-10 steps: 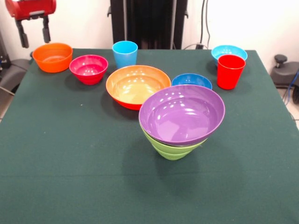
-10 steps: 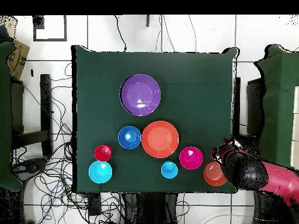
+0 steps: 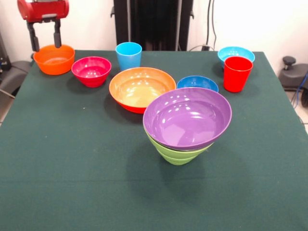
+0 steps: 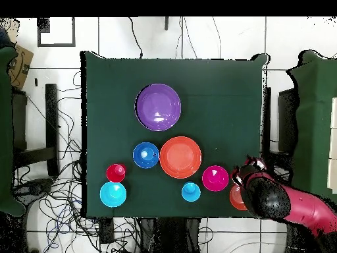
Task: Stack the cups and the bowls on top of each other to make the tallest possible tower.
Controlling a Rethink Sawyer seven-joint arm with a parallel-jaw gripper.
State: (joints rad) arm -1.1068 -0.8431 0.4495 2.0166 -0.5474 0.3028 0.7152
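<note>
A: Front view first. Where is the gripper (image 3: pixel 45 41)?

B: Top left, in the air, nearer the camera than the small orange bowl (image 3: pixel 54 59) at the far left corner of the table (image 3: pixel 72 159). Its two black fingers (image 3: pixel 33 39) hang spread apart with nothing between them, tips well above and in front of the bowl. They do not touch the rim.

A: And the tower?

B: The purple bowl (image 3: pixel 187 118) sits tilted on top of a lime green bowl (image 3: pixel 177 154), right of the table's middle. A second green rim seems to show under the purple one, but I cannot count them for certain.

A: What else stands on the table?

B: The big orange bowl (image 3: pixel 142 88) is just behind and left of the stack. The dark blue bowl (image 3: pixel 197 83) is beside it on the right, partly hidden by the purple rim. The magenta bowl (image 3: pixel 91 70) is near the small orange one. The blue cup (image 3: pixel 128 55) stands upright behind the big orange bowl. At the far right, the red cup (image 3: pixel 237 73) stands upright in front of the light blue bowl (image 3: pixel 236 54).

A: Does the overhead view agree?

B: Yes. The red and black arm (image 4: pixel 289 204) covers most of the small orange bowl (image 4: pixel 235 197), and the purple bowl (image 4: pixel 158 107) lies apart from the rest.
</note>
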